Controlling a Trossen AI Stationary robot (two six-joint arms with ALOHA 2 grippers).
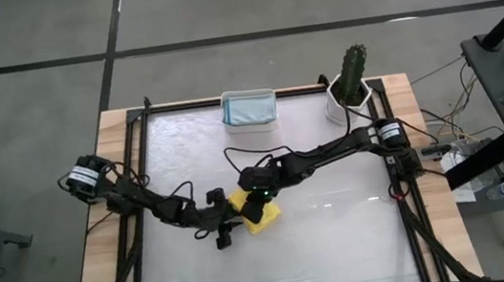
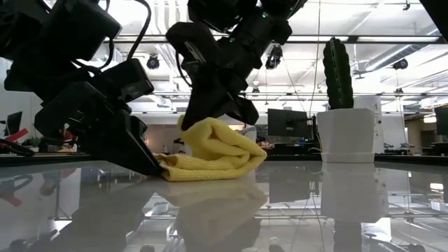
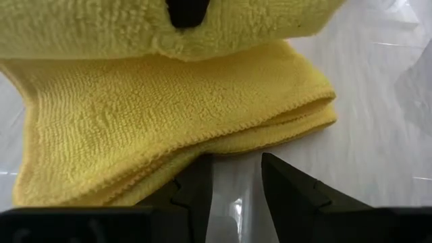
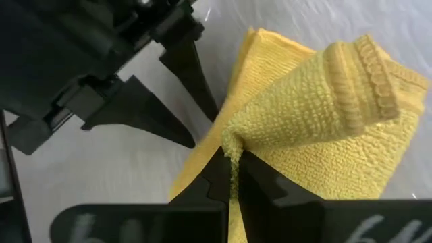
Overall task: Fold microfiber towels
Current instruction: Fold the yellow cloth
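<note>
A yellow towel lies folded in several layers on the table near its middle; it also shows in the low view. My right gripper is shut on a raised fold of its upper layer, coming from the far right. My left gripper is open, low on the table, its fingertips at the towel's left edge. A pale blue-grey towel lies in the white tub at the far edge. The other towels are out of view. My left gripper slants down to the table from the left. One fingertip meets the towel's stacked lower edge; nothing is between the fingers. My right gripper pinches a bunched fold of the towel's upper layer between its two fingers, slanting down from the far right. That fold is lifted into a hump, and the lower layers stay flat on the table.
A cactus in a white pot stands at the table's far right corner. The white tub stands at the middle of the far edge. Bare table stretches in front of and to the right of the yellow towel.
</note>
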